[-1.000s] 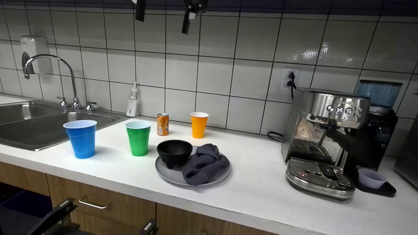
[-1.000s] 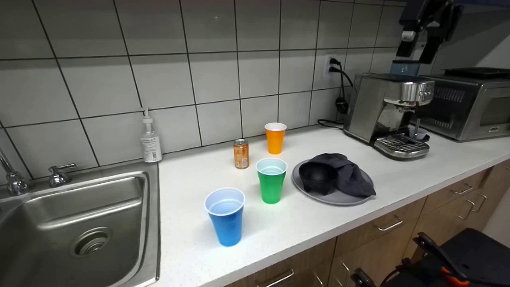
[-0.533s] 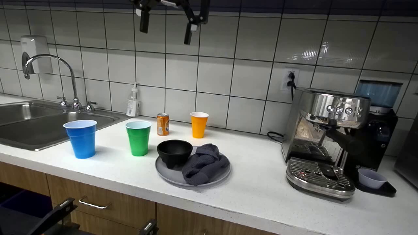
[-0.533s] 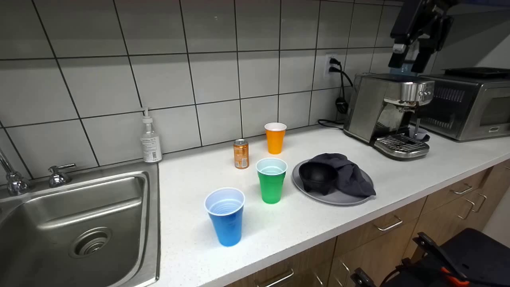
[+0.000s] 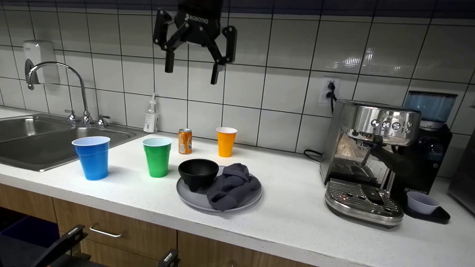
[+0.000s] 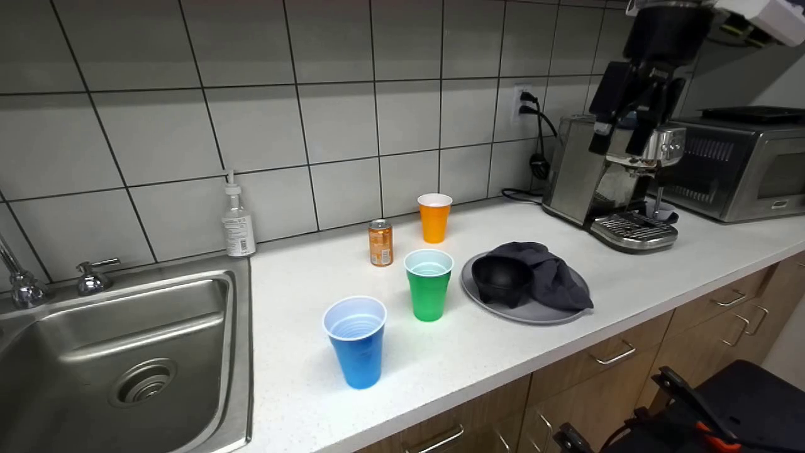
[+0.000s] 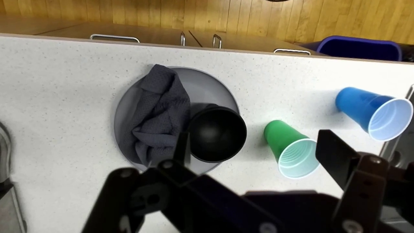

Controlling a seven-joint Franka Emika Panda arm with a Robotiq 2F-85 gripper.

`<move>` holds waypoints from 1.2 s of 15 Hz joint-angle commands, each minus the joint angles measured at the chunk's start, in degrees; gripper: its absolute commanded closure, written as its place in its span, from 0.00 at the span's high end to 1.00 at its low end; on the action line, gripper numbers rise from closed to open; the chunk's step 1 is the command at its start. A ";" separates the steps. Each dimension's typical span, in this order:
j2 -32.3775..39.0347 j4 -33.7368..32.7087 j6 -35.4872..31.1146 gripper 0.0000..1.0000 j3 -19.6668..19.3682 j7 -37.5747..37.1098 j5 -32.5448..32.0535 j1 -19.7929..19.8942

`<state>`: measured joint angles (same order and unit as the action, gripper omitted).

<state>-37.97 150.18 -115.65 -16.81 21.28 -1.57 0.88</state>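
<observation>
Black and spread wide, the empty gripper hangs well above a smooth bowl and crumpled, apparently coarse-textured cloth.

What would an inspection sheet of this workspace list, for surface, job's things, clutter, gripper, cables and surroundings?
Surface: white speckled counter.
Job's things: black bowl and dark cloth side by side on a gray plate; green cup upright, apart from the plate.
Clutter: blue cup, orange cup and orange can, all upright; pump bottle by the wall.
Gripper: open, holding nothing, above the counter.
Cables: black cords plugged into a wall outlet, slack lying beside the espresso machine.
Surroundings: steel sink, tiled wall, wooden drawers.
</observation>
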 commanded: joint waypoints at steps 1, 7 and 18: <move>2.10 3.38 -5.94 1.00 2.05 -1.08 -1.08 2.29; 8.33 7.05 -16.74 1.00 3.35 -4.45 -0.55 3.47; 22.37 7.37 -31.00 1.00 5.84 -11.75 1.69 2.75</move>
<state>-19.50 158.22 -142.81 -12.60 11.34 -1.18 2.83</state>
